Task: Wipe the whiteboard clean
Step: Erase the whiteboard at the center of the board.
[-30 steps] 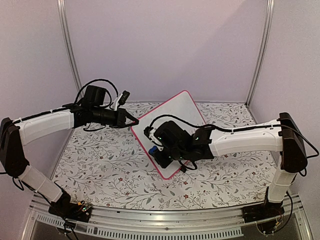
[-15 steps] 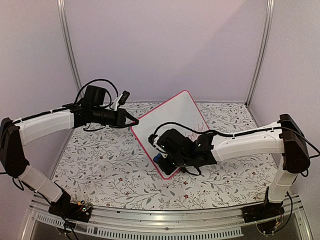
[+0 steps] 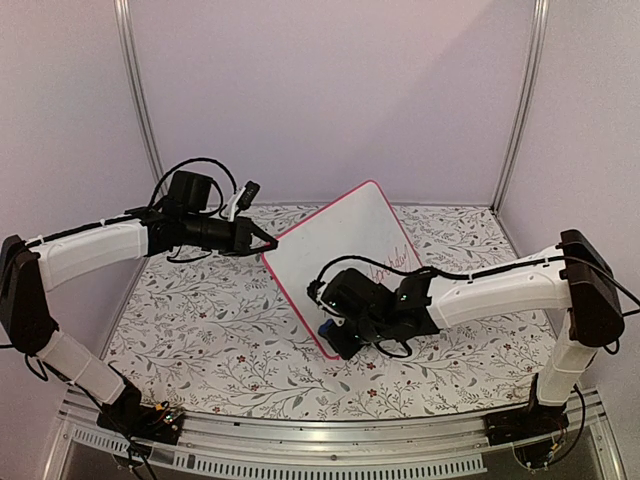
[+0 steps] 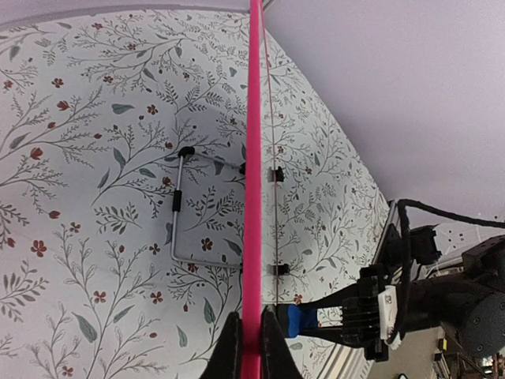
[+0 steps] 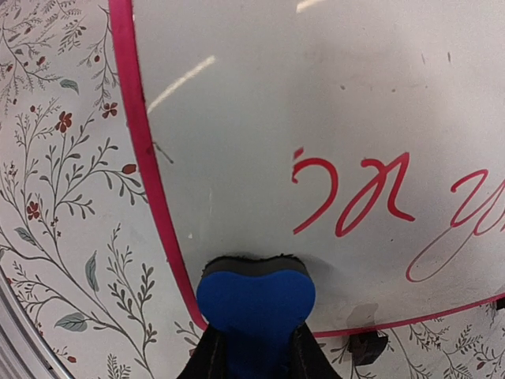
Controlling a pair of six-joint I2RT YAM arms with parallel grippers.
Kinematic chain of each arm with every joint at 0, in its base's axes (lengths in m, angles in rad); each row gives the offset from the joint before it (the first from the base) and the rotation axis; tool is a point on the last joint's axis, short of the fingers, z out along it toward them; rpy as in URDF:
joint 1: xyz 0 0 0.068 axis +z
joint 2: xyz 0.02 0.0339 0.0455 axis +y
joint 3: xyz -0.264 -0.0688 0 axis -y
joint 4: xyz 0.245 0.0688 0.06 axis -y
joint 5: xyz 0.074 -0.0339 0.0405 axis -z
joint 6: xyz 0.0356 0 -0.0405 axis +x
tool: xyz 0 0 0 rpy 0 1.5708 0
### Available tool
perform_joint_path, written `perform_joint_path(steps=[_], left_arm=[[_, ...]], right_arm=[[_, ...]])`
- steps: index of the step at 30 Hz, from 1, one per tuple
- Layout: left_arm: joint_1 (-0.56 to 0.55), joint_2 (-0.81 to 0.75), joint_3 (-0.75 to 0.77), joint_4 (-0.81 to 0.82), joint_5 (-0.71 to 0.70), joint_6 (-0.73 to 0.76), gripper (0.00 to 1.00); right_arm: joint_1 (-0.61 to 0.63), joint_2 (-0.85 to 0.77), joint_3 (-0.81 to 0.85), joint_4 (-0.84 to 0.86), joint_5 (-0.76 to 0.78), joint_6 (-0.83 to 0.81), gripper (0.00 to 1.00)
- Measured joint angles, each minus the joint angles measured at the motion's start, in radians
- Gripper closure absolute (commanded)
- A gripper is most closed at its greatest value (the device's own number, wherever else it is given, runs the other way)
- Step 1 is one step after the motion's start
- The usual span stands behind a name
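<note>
The whiteboard (image 3: 340, 240), white with a pink-red frame, stands tilted on the floral table, with red handwriting (image 3: 392, 262) near its right edge. My left gripper (image 3: 268, 243) is shut on the frame's left edge; the left wrist view shows that edge (image 4: 253, 158) end-on between the fingers of that gripper (image 4: 251, 341). My right gripper (image 3: 338, 338) is shut on a blue eraser (image 3: 326, 326) at the board's near lower corner. In the right wrist view the eraser (image 5: 254, 304) presses on the board (image 5: 316, 87) just left of and below the red writing (image 5: 355, 197).
A bent wire stand (image 4: 180, 213) lies on the floral cloth behind the board. A black clip foot (image 5: 364, 346) sits under the board's lower edge. Metal poles (image 3: 140, 100) and pale walls close the back; the metal rail (image 3: 320, 440) marks the near edge.
My right gripper has slid the eraser down the board toward its near lower corner, uncovering the red writing. The left arm and the board have stayed put.
</note>
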Motion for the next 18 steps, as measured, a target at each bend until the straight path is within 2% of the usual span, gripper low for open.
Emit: perform_joint_path(steps=[7,13,18], left_arm=[[0.000,0.000,0.000,0.001,0.000,-0.001,1.00],[0.000,0.000,-0.002,0.003,-0.001,-0.001,1.00],[0.000,-0.002,-0.004,0.004,-0.003,0.000,1.00]], right_arm=[[0.000,-0.010,0.039,-0.040,0.031,-0.018,1.00],[-0.008,-0.029,0.212,-0.043,0.094,-0.100,1.00],[-0.035,-0.024,0.238,-0.028,0.085,-0.134,1.00]])
